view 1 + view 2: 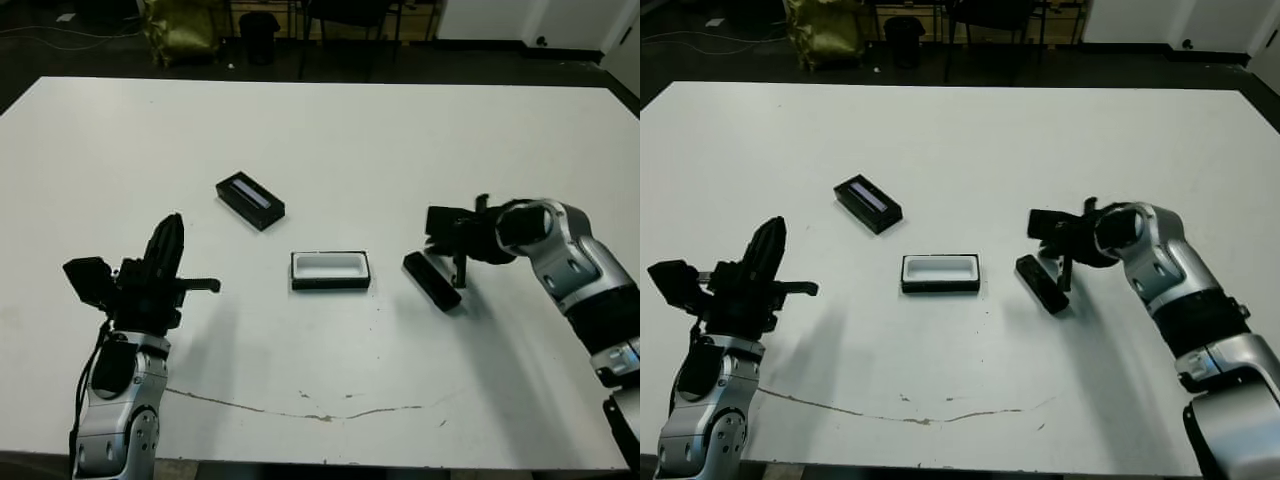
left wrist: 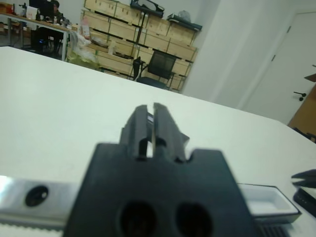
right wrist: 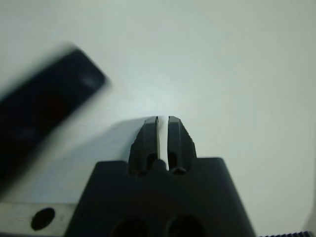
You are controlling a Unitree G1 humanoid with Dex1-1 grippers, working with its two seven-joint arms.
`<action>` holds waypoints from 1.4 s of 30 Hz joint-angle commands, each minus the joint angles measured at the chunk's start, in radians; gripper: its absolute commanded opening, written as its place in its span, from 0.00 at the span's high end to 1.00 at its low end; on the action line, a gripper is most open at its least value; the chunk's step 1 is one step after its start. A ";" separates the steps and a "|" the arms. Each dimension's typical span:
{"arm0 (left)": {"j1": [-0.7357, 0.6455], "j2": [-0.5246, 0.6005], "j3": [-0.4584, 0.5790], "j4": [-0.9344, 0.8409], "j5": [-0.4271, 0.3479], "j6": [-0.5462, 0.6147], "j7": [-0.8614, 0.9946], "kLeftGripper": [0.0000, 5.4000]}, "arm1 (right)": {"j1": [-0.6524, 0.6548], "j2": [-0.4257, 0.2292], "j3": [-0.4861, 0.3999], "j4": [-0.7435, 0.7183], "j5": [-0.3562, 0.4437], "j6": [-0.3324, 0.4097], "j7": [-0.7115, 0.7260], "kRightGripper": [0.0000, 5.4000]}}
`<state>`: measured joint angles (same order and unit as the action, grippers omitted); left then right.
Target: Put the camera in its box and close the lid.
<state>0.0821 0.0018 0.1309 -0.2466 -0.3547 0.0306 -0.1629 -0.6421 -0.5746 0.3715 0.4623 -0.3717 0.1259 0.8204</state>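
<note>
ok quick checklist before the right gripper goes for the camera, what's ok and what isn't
1. Camera reachable: ok, it lies flat on the table, just beside the right gripper.
2. Right gripper ready to grasp: not ok, its fingers are shut and empty; open them first.
3. Box ready: ok, white lining shows, nothing inside.
4. Lid out of the way: ok, it lies apart from the box, further back on the robot's left.
5. Left gripper clear: ok, shut, empty, well away from the box.
6. Camera lens face direction: cannot tell.
</note>
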 commanded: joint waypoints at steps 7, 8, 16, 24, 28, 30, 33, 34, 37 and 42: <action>0.013 0.003 -0.002 0.014 0.004 0.002 0.000 1.00 | 0.096 -0.047 -0.151 -0.105 -0.020 0.086 -0.227 1.00; 0.012 0.004 -0.003 0.014 0.005 0.001 0.000 1.00 | 0.098 -0.050 -0.170 -0.117 -0.005 0.094 -0.228 1.00; 0.010 0.004 -0.009 0.008 0.011 0.008 0.004 1.00 | 0.143 -0.051 -0.349 -0.272 0.224 0.176 -0.140 1.00; 0.010 0.005 -0.008 0.005 0.013 0.018 0.011 1.00 | 0.287 0.010 -0.506 -0.610 0.510 0.400 -0.146 1.00; 0.009 0.007 -0.012 0.008 0.022 0.011 0.009 1.00 | 0.401 0.063 -0.556 -0.842 0.611 0.539 -0.222 1.00; 0.008 0.005 -0.012 0.007 0.021 0.014 0.010 1.00 | 0.447 0.089 -0.571 -0.919 0.645 0.599 -0.267 1.00; 0.008 0.004 -0.014 0.009 0.022 0.009 0.008 1.00 | 0.506 0.138 -0.579 -0.981 0.665 0.639 -0.346 1.00; 0.008 0.004 -0.013 0.010 0.019 0.008 0.006 1.00 | 0.528 0.157 -0.579 -0.991 0.666 0.629 -0.369 1.00; 0.005 0.005 -0.010 0.019 0.006 0.006 -0.006 1.00 | 0.597 0.200 -0.566 -0.987 0.662 0.510 -0.385 1.00; 0.007 0.009 -0.010 0.018 0.008 0.012 -0.006 1.00 | 0.703 0.255 -0.527 -1.000 0.624 0.326 -0.424 1.00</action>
<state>0.0800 0.0016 0.1187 -0.2418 -0.3506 0.0297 -0.1693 0.0300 -0.3304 -0.1636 -0.5333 0.2660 0.4817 0.4070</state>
